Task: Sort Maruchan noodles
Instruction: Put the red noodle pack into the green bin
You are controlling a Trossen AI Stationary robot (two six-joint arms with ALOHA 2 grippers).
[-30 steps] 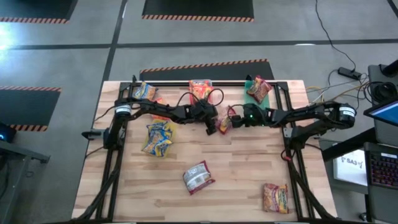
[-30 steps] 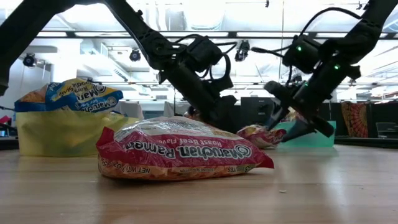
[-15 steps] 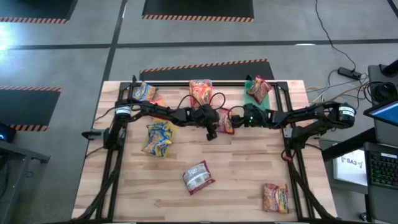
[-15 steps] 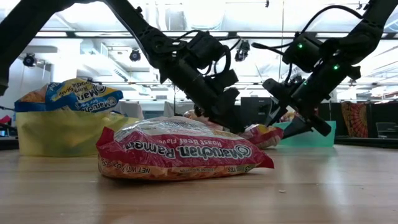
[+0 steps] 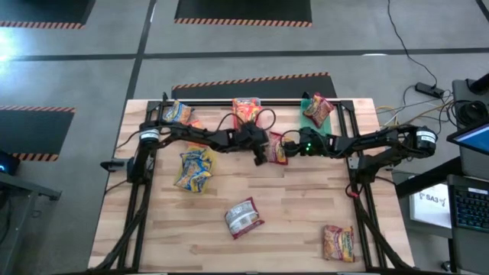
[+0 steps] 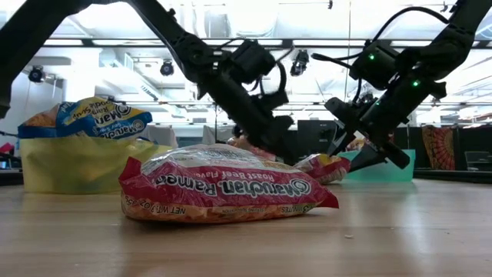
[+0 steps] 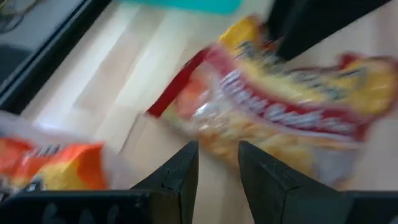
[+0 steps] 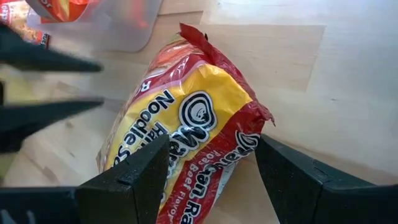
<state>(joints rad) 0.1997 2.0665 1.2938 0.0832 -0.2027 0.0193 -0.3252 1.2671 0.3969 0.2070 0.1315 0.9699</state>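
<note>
High view: silvery packet front-centre.

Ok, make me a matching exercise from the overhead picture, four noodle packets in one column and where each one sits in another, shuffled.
Column one:
1. silvery packet
2. yellow-and-blue packet
3. red packet between the grippers
4. orange-red packet

Column two:
A. table's near right corner
B. left half of the table, under the left arm
C. middle, toward the near edge
D. centre, by both arms' tips

Pairs: 1-C, 2-B, 3-D, 4-A
</note>
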